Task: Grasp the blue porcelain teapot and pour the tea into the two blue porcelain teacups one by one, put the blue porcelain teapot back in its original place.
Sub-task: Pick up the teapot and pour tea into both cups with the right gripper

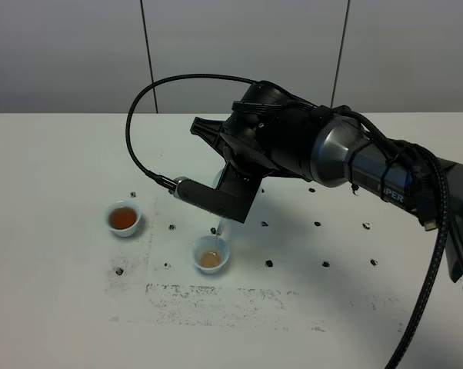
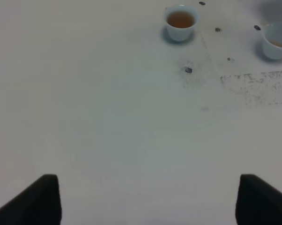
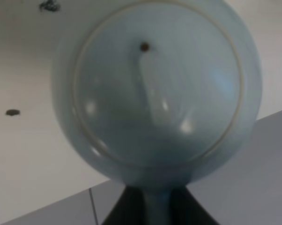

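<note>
Recording the right gripper (image 3: 156, 212) as clenched, with its dark fingers (image 3: 124, 213) pinching the loop handle (image 3: 156, 204) of the round pale blue-white glazed porcelain teapot (image 3: 155, 93) from both sides. Recording the left gripper (image 2: 148, 201) as released, with fingertips wide apart, gripping nothing, hanging over the bare white tabletop (image 2: 108, 131).

Locating the teapot off the table, held in the air above the nearer teacup (image 1: 211, 255), a small pale blue-white glazed handleless porcelain cup. Noting the pot as mostly hidden behind the black right wrist (image 1: 254, 146) in the high view. Seeing, in the right wrist view, the domed lid (image 3: 188, 70) facing the camera, with a small dark vent hole (image 3: 144, 47) and a blurred knob (image 3: 150, 89).

Taking the long axis as running from the handle at the claw through the body to the far side. Unable to see the spout itself in the wrist view. Judging the far end as tipped downward, toward the front left of the table in the high view. Seeing a thin stream (image 1: 218, 229) dropping from under the wrist into the cup below.

Checking containers. Finding the matching left-hand teacup (image 1: 124, 219) upright and holding amber tea close to its rim. Finding the nearer teacup upright, directly beneath the pour, holding a shallower pool of amber tea. Placing the two cups near each other but apart, neither touching the teapot. Unable to tell the level inside the teapot with the lid on.
</note>
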Action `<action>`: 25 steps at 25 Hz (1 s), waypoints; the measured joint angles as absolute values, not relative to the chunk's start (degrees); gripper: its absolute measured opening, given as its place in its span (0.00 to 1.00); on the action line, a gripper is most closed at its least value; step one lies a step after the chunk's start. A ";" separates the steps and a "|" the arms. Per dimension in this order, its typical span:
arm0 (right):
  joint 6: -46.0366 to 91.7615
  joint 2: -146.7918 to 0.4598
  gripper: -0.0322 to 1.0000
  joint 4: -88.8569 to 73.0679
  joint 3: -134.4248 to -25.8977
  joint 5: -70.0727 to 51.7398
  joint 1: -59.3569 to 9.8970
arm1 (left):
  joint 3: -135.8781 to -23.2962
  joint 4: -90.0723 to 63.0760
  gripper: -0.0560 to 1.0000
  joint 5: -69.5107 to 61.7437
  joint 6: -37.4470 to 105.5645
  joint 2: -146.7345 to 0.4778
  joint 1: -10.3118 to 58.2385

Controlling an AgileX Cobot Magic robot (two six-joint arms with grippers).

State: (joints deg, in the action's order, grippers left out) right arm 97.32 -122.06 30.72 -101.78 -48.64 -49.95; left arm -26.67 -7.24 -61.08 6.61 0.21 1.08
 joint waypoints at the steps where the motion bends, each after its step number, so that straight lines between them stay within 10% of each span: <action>1: 97.32 -122.06 0.07 30.72 -101.78 -48.64 -49.95 | -26.67 -7.24 0.77 -61.08 6.61 0.21 1.08; 25: 97.32 -122.10 0.07 30.77 -101.78 -46.08 -50.02 | -26.67 -7.24 0.77 -61.08 6.66 0.21 1.08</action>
